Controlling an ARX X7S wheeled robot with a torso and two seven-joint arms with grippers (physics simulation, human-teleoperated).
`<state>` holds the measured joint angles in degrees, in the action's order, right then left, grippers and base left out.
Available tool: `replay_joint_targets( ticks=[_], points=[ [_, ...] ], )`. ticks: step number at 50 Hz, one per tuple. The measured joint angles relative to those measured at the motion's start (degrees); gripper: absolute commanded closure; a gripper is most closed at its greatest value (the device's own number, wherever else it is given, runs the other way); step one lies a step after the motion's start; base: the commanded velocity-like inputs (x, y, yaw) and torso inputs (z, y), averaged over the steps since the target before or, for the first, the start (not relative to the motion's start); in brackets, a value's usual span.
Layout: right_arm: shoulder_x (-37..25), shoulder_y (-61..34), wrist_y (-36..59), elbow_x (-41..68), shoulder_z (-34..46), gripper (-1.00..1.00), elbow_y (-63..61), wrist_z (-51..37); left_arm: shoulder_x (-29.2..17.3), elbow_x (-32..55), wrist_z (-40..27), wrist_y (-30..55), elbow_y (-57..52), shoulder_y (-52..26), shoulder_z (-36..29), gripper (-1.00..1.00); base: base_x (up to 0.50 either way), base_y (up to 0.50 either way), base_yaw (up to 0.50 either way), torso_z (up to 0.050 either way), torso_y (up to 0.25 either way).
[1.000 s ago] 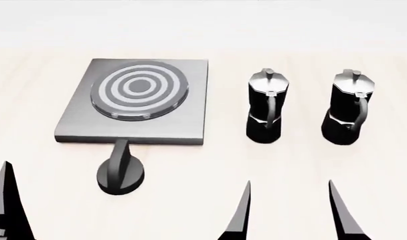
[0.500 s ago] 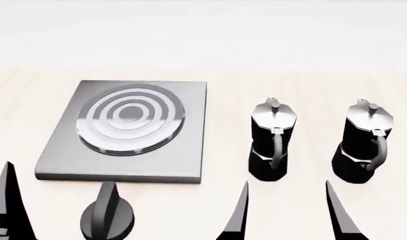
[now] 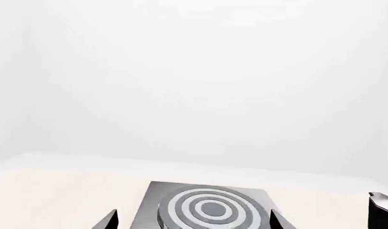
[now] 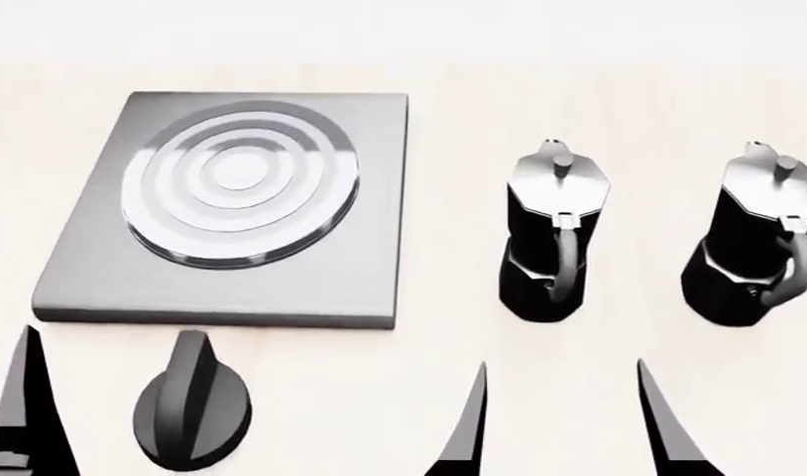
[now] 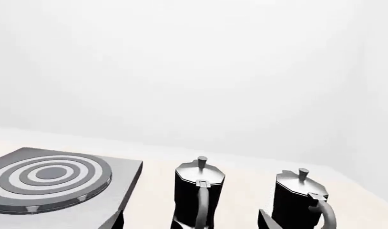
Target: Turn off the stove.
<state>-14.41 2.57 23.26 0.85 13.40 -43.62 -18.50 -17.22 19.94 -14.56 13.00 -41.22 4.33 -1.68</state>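
The stove (image 4: 232, 213), a flat grey plate with concentric burner rings, lies at the left of the head view. Its separate round black ridged knob (image 4: 192, 416) sits just in front of the plate's near edge. Only one finger (image 4: 27, 407) of my left gripper shows there, left of the knob. In the left wrist view the left gripper (image 3: 192, 223) is open and empty, with the stove (image 3: 210, 207) ahead of it and the knob out of sight. My right gripper (image 4: 562, 436) is open and empty, short of a moka pot.
Two black-and-silver moka pots (image 4: 552, 238) (image 4: 760, 238) stand upright to the right of the stove, handles towards me. In the right wrist view the nearer moka pot (image 5: 199, 195) stands ahead between the fingers. Pale tabletop (image 4: 377, 397) surrounds everything.
The head view has shifted: the stove and pots sit higher in the picture than half a second ago and look a bit larger. Both grippers keep their places in the frame, still open.
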Motion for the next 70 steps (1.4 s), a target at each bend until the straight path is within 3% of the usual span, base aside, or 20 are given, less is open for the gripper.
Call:
replay_joint_targets(
  ticks=[19,42,70],
  points=[
    [-0.6,-0.2,-0.2,0.7,0.4,-1.0,0.4,-0.7,-0.5,0.3,-0.5,0.1,0.0,0.0,-0.4,-1.0,0.0,0.0,0.0,-0.005,-0.227],
    [-1.3,-0.2,-0.9,1.5,0.8,-1.0,1.0,-1.4,-0.9,1.0,-0.8,0.8,0.1,0.5,-1.5,-1.0,0.0,0.0,0.0,0.0,-0.001],
    [-1.9,-0.3,-1.7,2.5,1.2,-1.0,2.0,-2.0,1.1,4.0,-6.2,9.9,-6.6,-5.2,-7.4,-1.0,0.0,0.0,0.0,0.0,0.0]
  ],
)
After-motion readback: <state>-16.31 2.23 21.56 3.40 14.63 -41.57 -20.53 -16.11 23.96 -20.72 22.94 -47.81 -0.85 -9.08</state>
